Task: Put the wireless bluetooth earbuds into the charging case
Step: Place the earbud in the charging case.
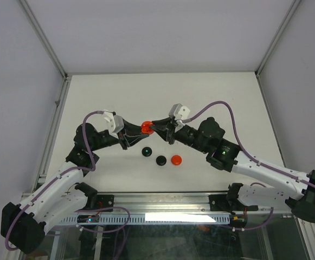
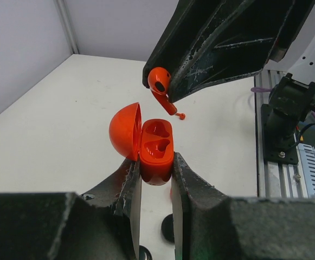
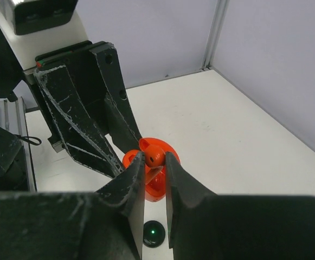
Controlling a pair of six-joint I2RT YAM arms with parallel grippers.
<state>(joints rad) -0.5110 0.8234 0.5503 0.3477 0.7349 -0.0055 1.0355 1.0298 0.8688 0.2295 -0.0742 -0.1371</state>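
My left gripper is shut on the base of an open red charging case and holds it above the table. Its lid is swung to the back, and two empty sockets show. My right gripper is shut on a red earbud and holds it just above the case with its stem pointing down. In the right wrist view the earbud sits between my fingertips, with the case right behind it. Another earbud lies on the table beyond the case.
Three round discs lie on the white table below the grippers: a black one with a green light, a black one and a red one. The lit black disc also shows in the right wrist view. Metal frame rails edge the table.
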